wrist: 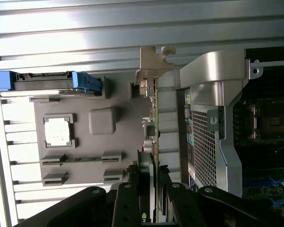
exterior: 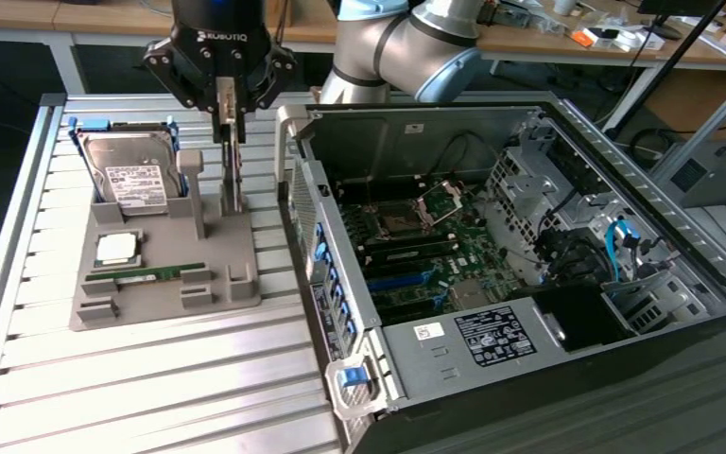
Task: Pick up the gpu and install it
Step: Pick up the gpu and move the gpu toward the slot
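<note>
Your black gripper (exterior: 227, 112) is pinching the thin dark gpu card (exterior: 232, 175) at the grey holder tray's (exterior: 167, 298) case-side edge. Any tilt could knock it against the open silver computer case (exterior: 302, 189).

The table (exterior: 148, 388) is ribbed metal with a bright sheen; the tray (exterior: 148, 307) is smooth matt grey plastic. The gpu (wrist: 154, 118) has a silvery metal bracket (wrist: 150, 64), the gripper (wrist: 150, 169) is matt black, the case (exterior: 439, 378) dull grey sheet metal.
</note>
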`<control>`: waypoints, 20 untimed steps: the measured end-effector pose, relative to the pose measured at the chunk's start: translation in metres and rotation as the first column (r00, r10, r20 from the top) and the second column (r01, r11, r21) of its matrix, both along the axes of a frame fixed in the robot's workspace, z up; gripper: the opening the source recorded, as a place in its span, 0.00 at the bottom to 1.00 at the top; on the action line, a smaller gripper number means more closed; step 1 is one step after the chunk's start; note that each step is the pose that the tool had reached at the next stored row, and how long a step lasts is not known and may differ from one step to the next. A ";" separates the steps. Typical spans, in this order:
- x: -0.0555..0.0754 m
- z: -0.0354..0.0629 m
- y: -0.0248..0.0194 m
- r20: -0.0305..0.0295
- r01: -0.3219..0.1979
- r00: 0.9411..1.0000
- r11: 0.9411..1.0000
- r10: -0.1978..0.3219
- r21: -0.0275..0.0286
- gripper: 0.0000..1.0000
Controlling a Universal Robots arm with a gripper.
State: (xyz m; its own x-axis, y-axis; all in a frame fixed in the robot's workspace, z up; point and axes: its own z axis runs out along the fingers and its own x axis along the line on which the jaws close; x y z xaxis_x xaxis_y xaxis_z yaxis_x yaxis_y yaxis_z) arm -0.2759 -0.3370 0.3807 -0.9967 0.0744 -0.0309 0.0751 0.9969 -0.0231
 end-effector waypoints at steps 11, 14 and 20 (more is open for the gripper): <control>0.000 0.0039 0.0000 0.000 0.000 1.000 1.000 0.000 0.000 0.27; 0.000 0.0045 0.0000 0.000 0.000 1.000 1.000 0.000 0.000 0.27; 0.000 0.0062 0.0000 0.000 0.000 1.000 1.000 0.000 0.001 0.27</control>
State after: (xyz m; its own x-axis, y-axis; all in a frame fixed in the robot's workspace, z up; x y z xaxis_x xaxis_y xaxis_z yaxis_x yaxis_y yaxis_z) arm -0.2759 -0.3369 0.3869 -0.9967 0.0745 -0.0308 0.0752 0.9969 -0.0224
